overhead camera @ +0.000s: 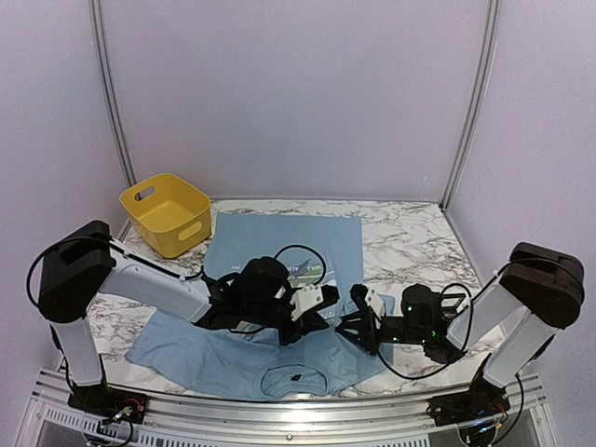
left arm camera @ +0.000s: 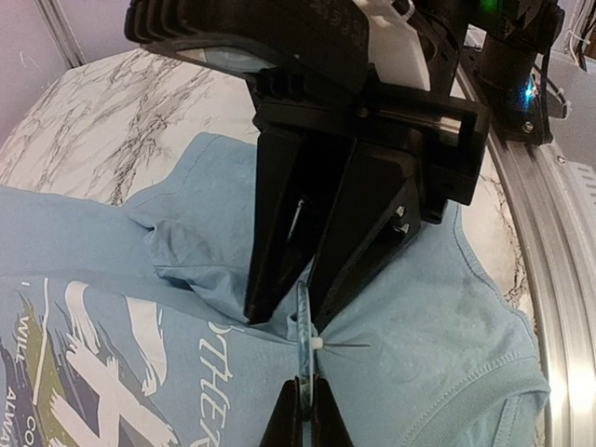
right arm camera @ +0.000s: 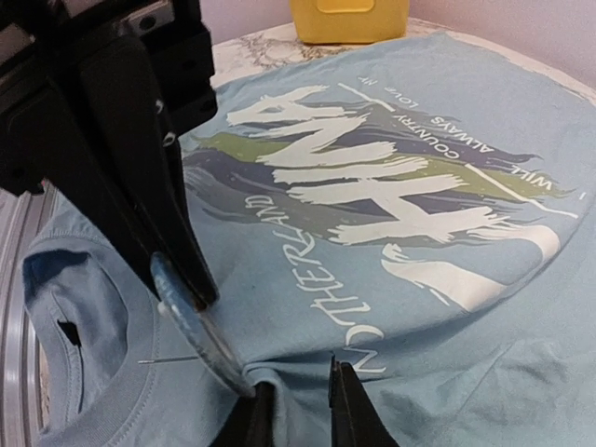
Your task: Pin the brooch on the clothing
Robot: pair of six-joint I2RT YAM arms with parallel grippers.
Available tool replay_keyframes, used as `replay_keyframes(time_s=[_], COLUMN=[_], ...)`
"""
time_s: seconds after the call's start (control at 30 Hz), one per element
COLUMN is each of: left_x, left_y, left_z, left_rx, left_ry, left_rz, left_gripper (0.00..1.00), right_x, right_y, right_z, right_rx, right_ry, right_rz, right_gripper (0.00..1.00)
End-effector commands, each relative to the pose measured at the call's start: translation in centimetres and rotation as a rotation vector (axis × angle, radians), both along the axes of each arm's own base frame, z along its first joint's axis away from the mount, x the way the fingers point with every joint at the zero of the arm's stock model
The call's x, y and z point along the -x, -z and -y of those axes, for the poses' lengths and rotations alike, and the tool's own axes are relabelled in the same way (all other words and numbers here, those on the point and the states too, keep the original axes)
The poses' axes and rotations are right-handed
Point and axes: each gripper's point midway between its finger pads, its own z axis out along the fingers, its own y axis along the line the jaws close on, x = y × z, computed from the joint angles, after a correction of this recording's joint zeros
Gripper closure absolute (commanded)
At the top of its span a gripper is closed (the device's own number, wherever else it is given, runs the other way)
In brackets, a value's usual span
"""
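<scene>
Left gripper (left arm camera: 305,396) clenched on brooch (right arm camera: 196,321), disc edge-on, pin (right arm camera: 168,359) sticking out sideways over shirt (right arm camera: 484,372). Right gripper (right arm camera: 303,377) directly opposite, jaws slightly parted.

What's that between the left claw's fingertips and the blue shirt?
A round bluish brooch, its pin sticking out over the shirt; the right wrist view shows it best.

Matt cloth tee (right arm camera: 447,307), smooth plast. bin (overhead camera: 179,235)

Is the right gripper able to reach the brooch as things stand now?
Probably yes: the brooch, clamped in the left gripper, stands just beside the right gripper, and nothing lies between them.
</scene>
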Motion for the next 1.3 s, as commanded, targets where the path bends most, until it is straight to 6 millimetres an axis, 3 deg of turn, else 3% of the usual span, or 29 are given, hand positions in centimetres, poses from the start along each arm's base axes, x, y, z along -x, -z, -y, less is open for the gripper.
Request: replay_keyframes(time_s=[0.0,0.17,0.4,0.73,0.9,1.0,1.27], left_x=[1.3,0.8,0.5,0.8,0.9,0.9,0.9], left_y=[-1.9,-2.1,-1.8,-2.1,-2.2,-2.2,-2.1], left_z=[0.2,-0.1,-0.3,-0.3,-0.2,-0.2,-0.1], left_rx=[0.064,0.075,0.070,0.072,0.072,0.074,0.071], left_ry=[0.055,0.062,0.078,0.100,0.108,0.113,0.117], left_rz=[-0.083,-0.140,-0.223,-0.233,-0.230,-0.227,-0.226], left_gripper=[1.00,1.00,1.00,1.00,1.00,1.00,1.00], right_x=[0.4,1.6,3.8,2.0,1.7,1.6,1.5], right_y=[-1.2,-1.2,-2.4,-4.5,-4.0,-3.9,-4.5], right_z=[0.1,0.5,0.1,-1.7,-2.4,-2.6,-2.9], right_rx=[0.001,0.030,-0.004,-0.030,-0.025,-0.026,-0.063], right_ry=[-0.048,-0.114,-0.250,-0.267,-0.293,-0.298,-0.300], right_rz=[0.058,0.105,0.151,0.245,0.253,0.251,0.237], right_gripper=[0.73,0.58,0.53,0.52,0.60,0.71,0.85])
